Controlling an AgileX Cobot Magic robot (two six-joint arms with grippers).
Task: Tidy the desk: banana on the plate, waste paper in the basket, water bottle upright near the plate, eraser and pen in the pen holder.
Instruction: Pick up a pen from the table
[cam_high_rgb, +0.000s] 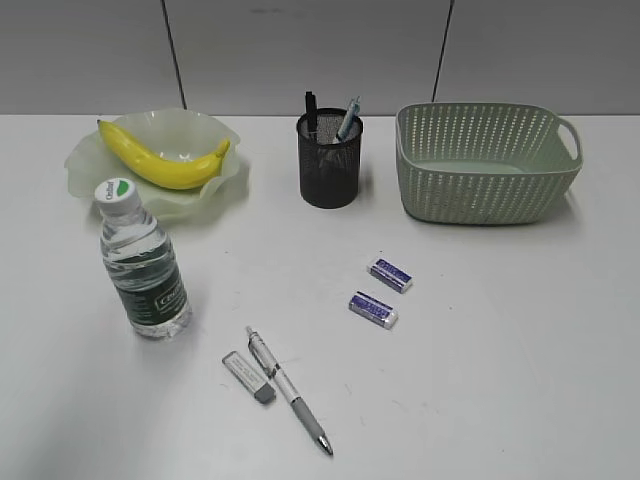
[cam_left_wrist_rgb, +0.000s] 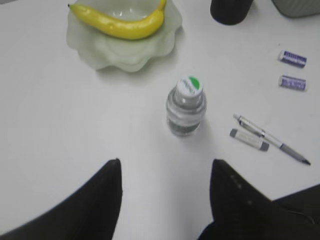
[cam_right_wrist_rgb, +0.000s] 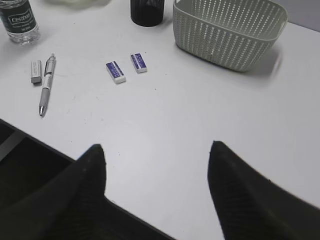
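The banana (cam_high_rgb: 165, 160) lies on the green wavy plate (cam_high_rgb: 212, 200). The water bottle (cam_high_rgb: 145, 270) stands upright in front of the plate. The black mesh pen holder (cam_high_rgb: 330, 165) holds pens. Two purple-sleeved erasers (cam_high_rgb: 390, 274) (cam_high_rgb: 373, 309) lie mid-desk. A silver pen (cam_high_rgb: 290, 390) lies near the front edge beside a small grey block (cam_high_rgb: 249, 376). The basket (cam_high_rgb: 480, 185) stands at the back right. No waste paper shows in any view. My left gripper (cam_left_wrist_rgb: 166, 165) is open and empty, short of the bottle (cam_left_wrist_rgb: 186, 107). My right gripper (cam_right_wrist_rgb: 156, 146) is open and empty over the desk's front edge.
Neither arm shows in the exterior view. The desk's front edge runs under my right gripper, with a dark drop below it. The erasers (cam_right_wrist_rgb: 115, 72) and pen (cam_right_wrist_rgb: 46, 87) lie ahead and left of the right gripper, and the basket (cam_right_wrist_rgb: 225, 35) is ahead and right.
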